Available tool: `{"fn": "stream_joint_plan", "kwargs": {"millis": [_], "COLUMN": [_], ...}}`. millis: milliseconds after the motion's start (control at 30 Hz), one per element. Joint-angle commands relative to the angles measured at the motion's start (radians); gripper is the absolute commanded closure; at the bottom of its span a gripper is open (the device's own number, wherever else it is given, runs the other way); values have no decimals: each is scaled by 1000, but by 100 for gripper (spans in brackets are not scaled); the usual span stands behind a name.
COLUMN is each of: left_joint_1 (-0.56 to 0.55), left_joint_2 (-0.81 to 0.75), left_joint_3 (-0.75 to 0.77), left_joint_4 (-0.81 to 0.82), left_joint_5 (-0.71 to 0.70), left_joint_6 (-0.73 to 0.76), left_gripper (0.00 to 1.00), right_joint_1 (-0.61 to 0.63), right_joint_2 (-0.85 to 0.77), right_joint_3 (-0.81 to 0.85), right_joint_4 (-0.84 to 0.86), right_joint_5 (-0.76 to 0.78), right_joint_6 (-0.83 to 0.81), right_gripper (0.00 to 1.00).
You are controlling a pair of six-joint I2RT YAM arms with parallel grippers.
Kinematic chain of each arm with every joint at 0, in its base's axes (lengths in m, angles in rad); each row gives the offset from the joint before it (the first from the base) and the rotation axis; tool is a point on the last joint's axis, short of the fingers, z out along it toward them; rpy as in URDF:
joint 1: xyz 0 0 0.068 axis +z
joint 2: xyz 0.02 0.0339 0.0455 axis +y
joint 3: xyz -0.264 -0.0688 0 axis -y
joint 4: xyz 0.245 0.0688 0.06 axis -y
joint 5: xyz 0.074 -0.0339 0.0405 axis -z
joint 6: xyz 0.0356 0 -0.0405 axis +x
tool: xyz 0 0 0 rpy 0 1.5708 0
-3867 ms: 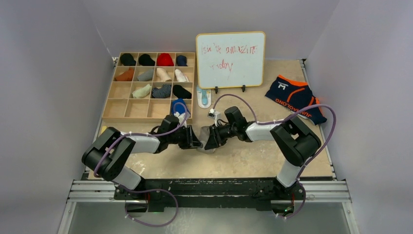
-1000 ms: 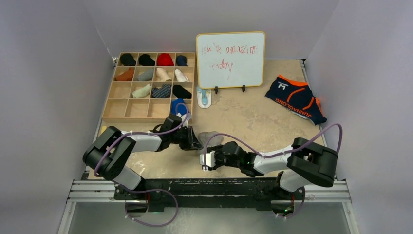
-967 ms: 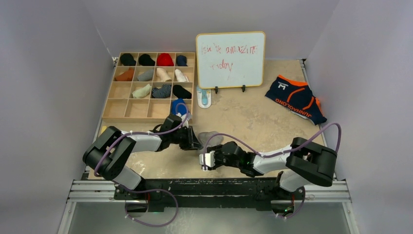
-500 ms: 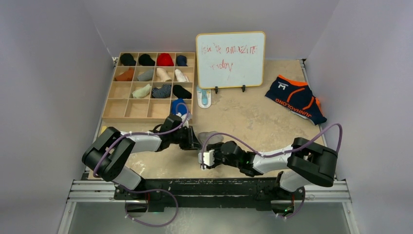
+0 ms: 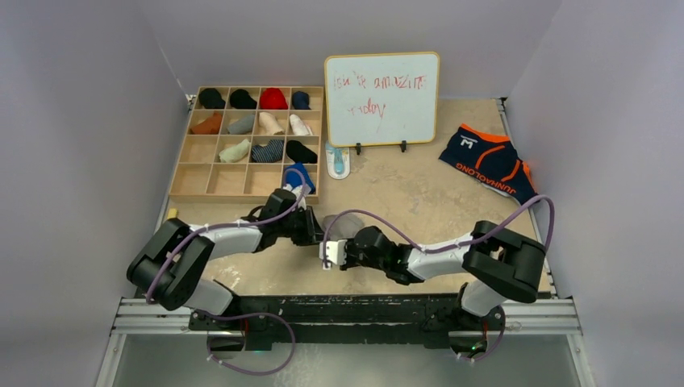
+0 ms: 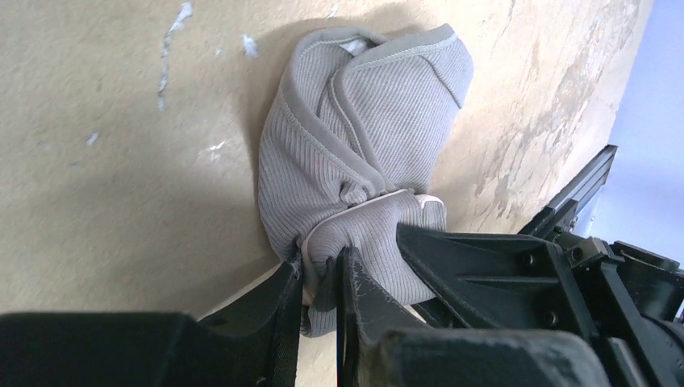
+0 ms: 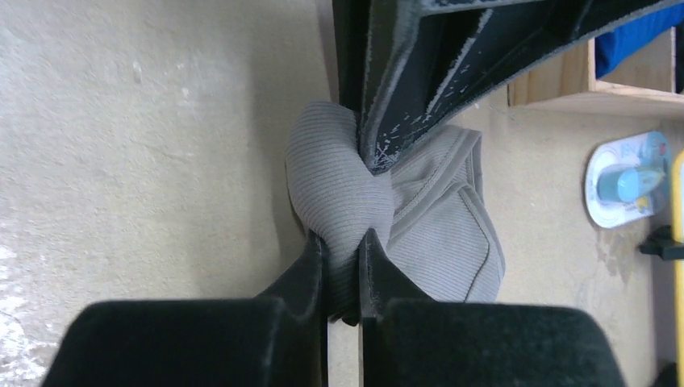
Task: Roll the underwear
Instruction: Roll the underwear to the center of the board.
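**Q:** What does your left wrist camera show?

**Me:** My left gripper (image 6: 320, 274) is clenched on a fold of the grey ribbed fabric brief (image 6: 355, 137). The brief lies bunched into a lump on the beige mottled tabletop (image 6: 121, 161). I hold it at the end nearest that camera.

**Q:** And the right wrist?

**Me:** My right gripper (image 7: 343, 250) is closed tight on the same brief, and the cloth bulges out just above my two fingertips. The left gripper's black fingers come in from the top of that view and bite into the lump right beside my hold. Past the lump I see a corner of the pale wooden divided box (image 7: 621, 101). A small white-and-blue oval object (image 7: 625, 185) lies on the table.

**Q:** From above?

**Me:** Both my arms reach toward the middle of the table. The grey brief sits between the two grippers, near the box's near right corner. The navy fabric brief with orange trim and white lettering (image 5: 490, 164) lies at the far right of the table, well apart from both grippers. A white board with red handwriting (image 5: 382, 98) stands upright at the back, beside the box. Several of the box's compartments hold small bundles of coloured cloth.
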Motion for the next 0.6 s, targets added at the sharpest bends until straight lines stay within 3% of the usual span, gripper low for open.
{"fn": "stream_joint_plan", "kwargs": {"millis": [0,233,533,567], "left_joint_1": [32,78,79,80], "left_joint_2": [-55,-256,-462,-486], "left_joint_3": [-86,-178,-235,-240], "left_joint_4": [-93,-35,-43,-54], "left_joint_5": [-77,-67,-45,-46], "left_joint_6": [7,-30,-47,-47], "left_gripper": [84,54,39,30], "right_joint_1": [-40,-170,-280,-291], "right_joint_2": [0,17,202,222], "right_joint_3": [29,103,234,249], "right_joint_4": [-127,-180,-228,-237], "right_joint_5": [-216,-559,-846,-868], "right_joint_6": [154,389,624,657], "right_gripper": [100,100,100,100]}}
